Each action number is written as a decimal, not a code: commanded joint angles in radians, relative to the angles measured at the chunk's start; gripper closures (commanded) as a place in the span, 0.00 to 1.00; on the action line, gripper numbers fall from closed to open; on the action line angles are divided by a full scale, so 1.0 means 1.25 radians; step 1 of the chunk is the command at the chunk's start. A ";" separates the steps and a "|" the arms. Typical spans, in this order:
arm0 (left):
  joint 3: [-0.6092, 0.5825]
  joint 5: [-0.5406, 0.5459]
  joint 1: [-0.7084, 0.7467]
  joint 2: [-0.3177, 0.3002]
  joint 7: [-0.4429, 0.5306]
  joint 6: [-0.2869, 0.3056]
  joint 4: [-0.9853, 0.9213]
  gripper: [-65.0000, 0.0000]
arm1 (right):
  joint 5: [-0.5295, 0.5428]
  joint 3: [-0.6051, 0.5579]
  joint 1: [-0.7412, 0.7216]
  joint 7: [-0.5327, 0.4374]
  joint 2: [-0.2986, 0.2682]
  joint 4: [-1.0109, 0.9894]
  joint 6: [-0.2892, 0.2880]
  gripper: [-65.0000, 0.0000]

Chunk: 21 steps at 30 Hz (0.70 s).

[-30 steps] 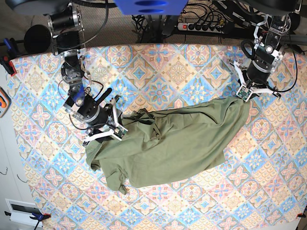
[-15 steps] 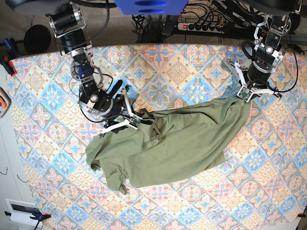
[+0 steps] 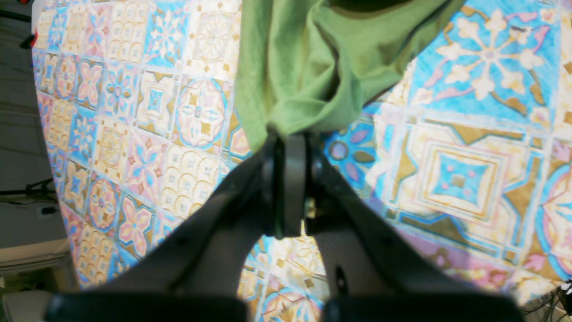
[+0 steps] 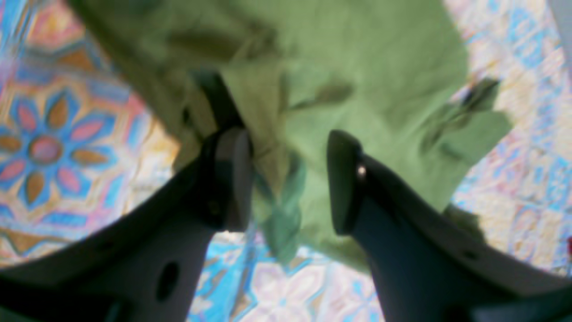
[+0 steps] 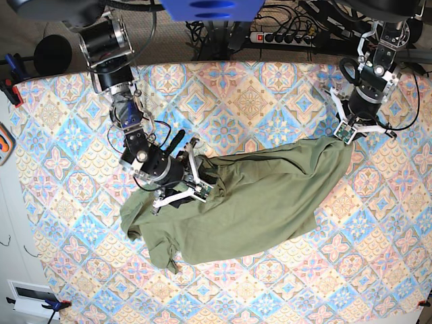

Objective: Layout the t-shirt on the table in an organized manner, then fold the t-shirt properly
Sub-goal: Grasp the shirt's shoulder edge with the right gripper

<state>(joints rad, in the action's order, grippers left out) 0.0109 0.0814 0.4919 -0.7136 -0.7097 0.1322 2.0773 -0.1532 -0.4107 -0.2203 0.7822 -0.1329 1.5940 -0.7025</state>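
Centrally on the table, the t-shirt lies crumpled in a long heap running from lower left up to the right. At its far right tip, the left gripper has its jaws pressed together, pinching a bunched corner of the fabric. Over the shirt's left part, the right gripper hangs with jaws parted, green cloth showing between them.
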 commanded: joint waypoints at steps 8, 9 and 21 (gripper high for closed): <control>0.009 -0.006 -0.004 -0.012 0.014 -0.006 0.012 1.00 | 0.005 0.004 -0.018 -0.019 0.009 -0.043 0.003 0.60; 0.009 -0.006 -0.005 -0.012 0.014 -0.006 0.012 1.00 | 0.005 0.004 -0.018 -0.026 0.019 -0.052 0.003 0.60; 0.010 -0.006 -0.027 -0.012 0.014 -0.006 0.012 1.00 | 0.007 0.096 -0.056 -0.099 0.033 -0.124 0.003 1.00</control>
<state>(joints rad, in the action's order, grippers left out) 0.0116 0.0818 0.4599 -0.7128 -0.7124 0.1349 2.0773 -0.1539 -0.2920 -0.2741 0.6731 -0.0879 1.4208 -0.7025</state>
